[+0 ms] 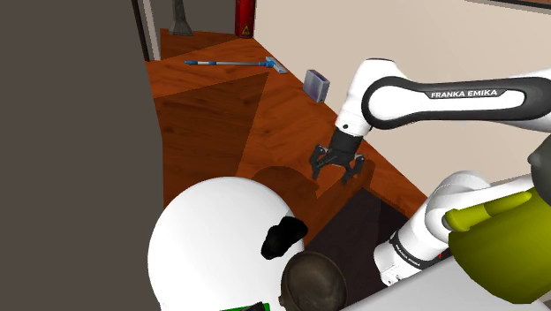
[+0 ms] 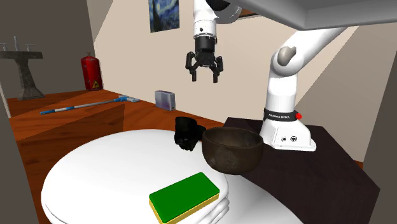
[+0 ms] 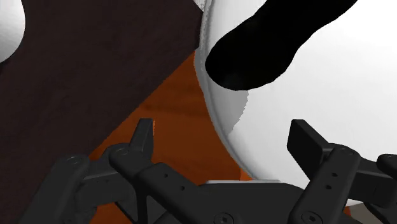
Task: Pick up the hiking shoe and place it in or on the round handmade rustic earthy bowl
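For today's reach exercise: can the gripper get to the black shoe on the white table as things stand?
Probably yes: the open gripper hangs above the shoe, nothing between them; only the dark bowl stands close beside it.

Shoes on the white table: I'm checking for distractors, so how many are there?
1. A black shoe sits on the round white table, beside the dark bowl, at its left in the second exterior view. The bowl might hide another.

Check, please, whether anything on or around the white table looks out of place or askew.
The dark bowl sits right at the white table's edge, seemingly overhanging it, and a blue-handled long tool lies flat on the wooden floor. Nothing looks spilled.
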You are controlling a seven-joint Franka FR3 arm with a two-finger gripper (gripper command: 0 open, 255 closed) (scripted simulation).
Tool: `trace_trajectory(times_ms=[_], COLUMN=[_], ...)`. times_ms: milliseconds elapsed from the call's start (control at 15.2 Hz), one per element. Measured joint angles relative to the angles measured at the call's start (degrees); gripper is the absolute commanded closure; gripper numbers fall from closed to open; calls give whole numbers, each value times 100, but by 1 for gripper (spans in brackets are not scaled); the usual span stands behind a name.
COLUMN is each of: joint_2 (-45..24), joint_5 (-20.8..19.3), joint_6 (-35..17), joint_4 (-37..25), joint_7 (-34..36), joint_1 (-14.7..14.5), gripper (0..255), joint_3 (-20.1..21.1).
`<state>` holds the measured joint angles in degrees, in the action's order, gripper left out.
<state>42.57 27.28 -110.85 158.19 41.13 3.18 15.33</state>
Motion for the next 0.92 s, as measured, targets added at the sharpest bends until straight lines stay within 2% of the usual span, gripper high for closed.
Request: trace_trajectory(times_ms=[198, 528, 726, 924], joint_2=[-258, -1215, -1881, -2377], joint_5=[660, 1791, 2522, 2968], joint_6=[-457, -1492, -2218, -2713], joint_4=[214, 226, 191, 95], joint_7=[763, 1841, 2346, 2562], joint_1=[-126, -290, -412, -499], gripper=[0, 0, 0, 0], joint_3=[383, 1023, 1375, 1600])
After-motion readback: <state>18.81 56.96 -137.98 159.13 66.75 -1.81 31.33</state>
